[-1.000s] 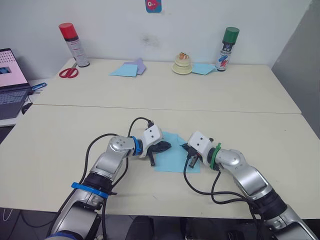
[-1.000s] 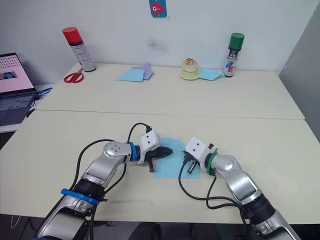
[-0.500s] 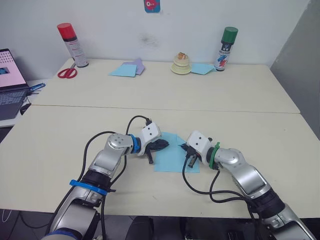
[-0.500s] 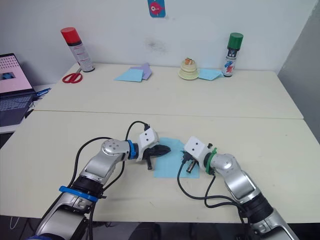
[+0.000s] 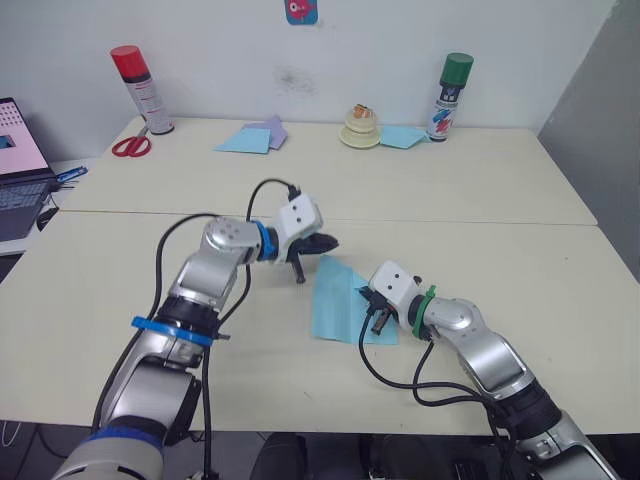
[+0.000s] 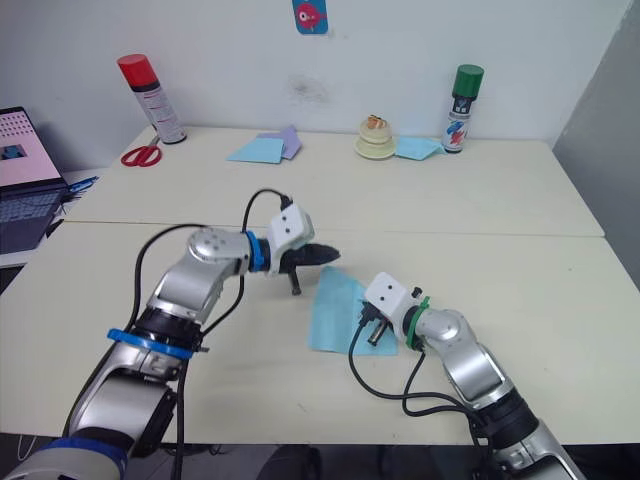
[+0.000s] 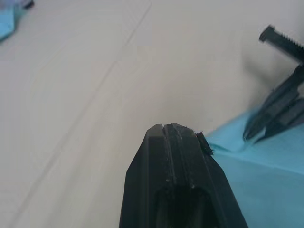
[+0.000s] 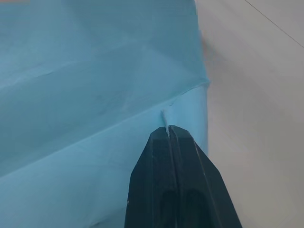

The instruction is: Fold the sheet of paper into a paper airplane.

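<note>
The light-blue sheet of paper [image 5: 343,306] lies creased on the near table, with one flap folded over along a diagonal edge [image 8: 95,137]. My right gripper [image 5: 367,299] is shut, and its tips rest on top of the sheet at that flap's edge [image 8: 167,129]. Off the sheet, just beyond its far left corner, my left gripper [image 5: 326,243] is shut and holds nothing. In the left wrist view its closed fingertips [image 7: 172,129] point over bare table, with the sheet [image 7: 266,161] and the right gripper [image 7: 280,111] off to one side.
At the back of the table stand a red spray can [image 5: 128,87] and a green spray can [image 5: 449,96]. Left of the red can lie red scissors [image 5: 130,146], and between the cans light-blue and lilac sheets [image 5: 254,137], a cream round stack [image 5: 361,128] and another blue sheet [image 5: 404,138]. A laptop [image 5: 14,160] sits far left.
My left gripper has lifted off the sheet, still shut. My right gripper stays on the sheet. The camera has shifted slightly.
</note>
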`<state>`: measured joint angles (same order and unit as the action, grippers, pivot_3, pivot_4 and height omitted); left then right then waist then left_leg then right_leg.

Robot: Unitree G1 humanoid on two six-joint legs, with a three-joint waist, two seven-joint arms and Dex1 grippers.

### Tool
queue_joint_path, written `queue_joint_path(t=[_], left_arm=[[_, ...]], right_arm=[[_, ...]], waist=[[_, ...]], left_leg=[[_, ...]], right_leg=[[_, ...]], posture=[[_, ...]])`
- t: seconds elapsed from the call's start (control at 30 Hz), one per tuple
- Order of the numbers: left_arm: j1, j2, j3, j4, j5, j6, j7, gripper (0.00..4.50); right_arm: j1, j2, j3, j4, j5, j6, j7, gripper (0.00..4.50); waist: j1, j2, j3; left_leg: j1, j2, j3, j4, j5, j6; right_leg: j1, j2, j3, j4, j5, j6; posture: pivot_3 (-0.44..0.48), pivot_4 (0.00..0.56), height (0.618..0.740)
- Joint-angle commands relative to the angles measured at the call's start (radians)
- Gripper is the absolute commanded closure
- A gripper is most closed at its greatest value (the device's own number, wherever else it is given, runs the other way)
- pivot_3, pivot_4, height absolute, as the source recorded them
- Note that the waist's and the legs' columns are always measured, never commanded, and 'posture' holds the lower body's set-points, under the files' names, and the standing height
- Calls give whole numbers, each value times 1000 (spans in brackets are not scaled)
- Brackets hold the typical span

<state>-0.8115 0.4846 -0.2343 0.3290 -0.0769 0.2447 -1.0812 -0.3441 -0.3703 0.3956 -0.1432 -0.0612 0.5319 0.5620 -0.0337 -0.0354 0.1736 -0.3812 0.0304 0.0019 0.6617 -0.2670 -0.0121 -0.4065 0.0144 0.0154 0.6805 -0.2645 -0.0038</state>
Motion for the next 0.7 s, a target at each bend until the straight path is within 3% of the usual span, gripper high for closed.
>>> queue_joint_path(t=[0.03, 0.33, 0.7], left_arm=[[-52, -4, -49, 21, 22, -53, -73, 4500], [-119, -119, -109, 275, 134, -248, 2, 4500], [-30, -152, -91, 253, 136, -256, 59, 4500]], right_arm=[[12, 3, 29, 62, -35, 8, -7, 4484], [14, -7, 32, 42, -68, -39, -2, 4484], [44, -27, 18, -19, -90, -159, 6, 4484]], waist=[[0, 0, 0], [-1, 0, 0], [-1, 0, 0]], left_leg=[[0, 0, 0, 0, 0, 0], [0, 0, 0, 0, 0, 0], [-3, 0, 1, 0, 0, 0]], right_leg=[[0, 0, 0, 0, 0, 0], [0, 1, 0, 0, 1, 1], [-3, 1, 1, -1, 0, 1]], posture=[[0, 150, 729], [0, 150, 729], [0, 150, 729]])
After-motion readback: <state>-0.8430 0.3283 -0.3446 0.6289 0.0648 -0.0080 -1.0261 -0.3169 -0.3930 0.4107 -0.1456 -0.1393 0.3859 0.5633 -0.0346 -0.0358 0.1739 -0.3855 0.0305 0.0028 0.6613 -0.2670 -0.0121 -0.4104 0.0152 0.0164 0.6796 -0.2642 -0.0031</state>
